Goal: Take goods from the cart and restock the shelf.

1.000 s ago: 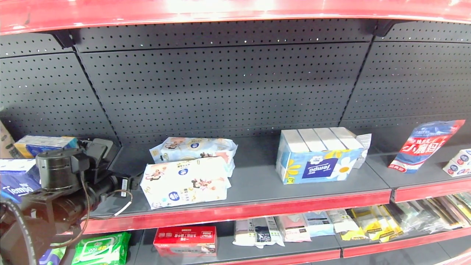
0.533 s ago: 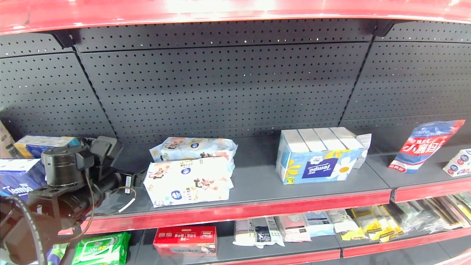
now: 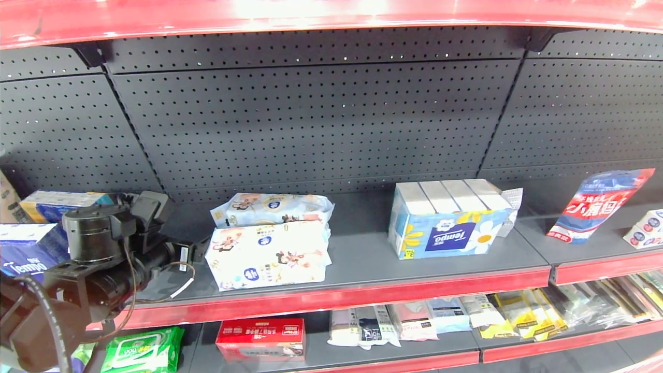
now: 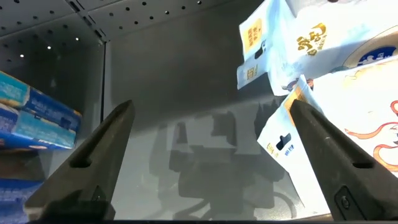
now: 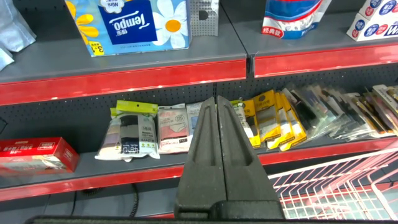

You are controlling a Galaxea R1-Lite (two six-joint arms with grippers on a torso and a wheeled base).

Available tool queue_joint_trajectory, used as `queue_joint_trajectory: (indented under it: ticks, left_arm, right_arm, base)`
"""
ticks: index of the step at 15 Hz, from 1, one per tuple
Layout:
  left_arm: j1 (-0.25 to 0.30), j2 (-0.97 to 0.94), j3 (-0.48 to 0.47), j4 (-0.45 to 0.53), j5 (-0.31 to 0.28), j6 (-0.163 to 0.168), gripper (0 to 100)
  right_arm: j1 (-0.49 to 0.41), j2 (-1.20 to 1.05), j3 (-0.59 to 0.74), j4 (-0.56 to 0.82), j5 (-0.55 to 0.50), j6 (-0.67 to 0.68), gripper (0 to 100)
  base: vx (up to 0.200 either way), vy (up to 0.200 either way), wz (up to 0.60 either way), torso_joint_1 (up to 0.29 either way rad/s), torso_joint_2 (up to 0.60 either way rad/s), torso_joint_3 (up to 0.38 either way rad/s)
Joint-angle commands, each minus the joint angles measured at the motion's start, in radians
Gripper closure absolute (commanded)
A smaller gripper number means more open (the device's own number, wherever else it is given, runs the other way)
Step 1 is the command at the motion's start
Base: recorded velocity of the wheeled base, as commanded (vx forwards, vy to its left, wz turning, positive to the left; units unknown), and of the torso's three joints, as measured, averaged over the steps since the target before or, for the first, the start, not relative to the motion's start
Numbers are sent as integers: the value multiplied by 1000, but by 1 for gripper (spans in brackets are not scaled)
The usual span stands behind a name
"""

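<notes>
Two white cartoon-print wipes packs lie on the middle shelf (image 3: 362, 261): a front pack (image 3: 268, 255) and a back pack (image 3: 273, 207). My left gripper (image 3: 199, 250) sits low over the shelf at the front pack's left edge. In the left wrist view the left gripper (image 4: 211, 107) is open, with nothing between its fingers. One of the fingers (image 4: 329, 162) lies along the front pack (image 4: 360, 130), and the back pack (image 4: 292, 43) is beyond. My right gripper (image 5: 217, 102) is shut and empty, held low before the lower shelf.
A blue flowered tissue multipack (image 3: 448, 217) stands to the right. A red-blue pouch (image 3: 601, 204) leans further right. Blue tissue packs (image 3: 46, 204) sit at the far left. A pink wire cart (image 5: 339, 186) is below right. Flat goods line the lower shelf (image 3: 414, 318).
My left arm has moved right and deeper onto the shelf. The front wipes pack has shifted right and back with it, closer against the back pack.
</notes>
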Motion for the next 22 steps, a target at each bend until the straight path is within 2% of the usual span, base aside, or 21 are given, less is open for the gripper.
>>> queue_joint_trajectory:
  ticks: [1, 5, 7, 10, 11, 13, 14, 15, 16, 17, 19, 20, 22]
  left_arm:
    - [1, -2, 0, -2, -1, 0, 0]
    - [2, -21, 17, -21, -1, 0, 0]
    - [22, -97, 32, -18, -4, 3, 0]
    - [48, -303, 115, 2, -4, 4, 0]
    - [68, -404, 124, 57, 0, 4, 0]
    - [128, -578, 115, 218, -18, 4, 0]
    - [137, -691, 115, 318, -35, 3, 0]
    - [137, -897, 127, 489, -58, -5, 0]
    - [137, -1016, 130, 601, -78, -19, 0]
    - [137, -1187, 110, 799, -119, -43, 0]
    - [136, -1383, 64, 1031, -133, -69, 0]
    - [136, -1467, 52, 1115, -132, -69, 0]
    - [136, -1599, 69, 1207, -121, -69, 0]
  right_arm:
    - [0, 2, 0, 0, 0, 0, 100]
    - [0, 2, 0, 0, 0, 0, 100]
    - [0, 2, 0, 0, 0, 0, 100]
    - [0, 2, 0, 0, 0, 0, 100]
    - [0, 2, 0, 0, 0, 0, 100]
    - [0, 2, 0, 0, 0, 0, 100]
    - [0, 2, 0, 0, 0, 0, 100]
    - [0, 2, 0, 0, 0, 0, 100]
    - [0, 2, 0, 0, 0, 0, 100]
    - [0, 2, 0, 0, 0, 0, 100]
    - [0, 2, 0, 0, 0, 0, 100]
    - [0, 2, 0, 0, 0, 0, 100]
    - [0, 2, 0, 0, 0, 0, 100]
  base:
    - [0, 0, 0, 0, 0, 0]
    - [0, 0, 0, 0, 0, 0]
    - [0, 0, 0, 0, 0, 0]
    - [0, 0, 0, 0, 0, 0]
    - [0, 0, 0, 0, 0, 0]
    - [0, 0, 0, 0, 0, 0]
    - [0, 0, 0, 0, 0, 0]
    - [0, 0, 0, 0, 0, 0]
    - [0, 0, 0, 0, 0, 0]
    - [0, 0, 0, 0, 0, 0]
    - [0, 0, 0, 0, 0, 0]
    - [0, 0, 0, 0, 0, 0]
    - [0, 0, 0, 0, 0, 0]
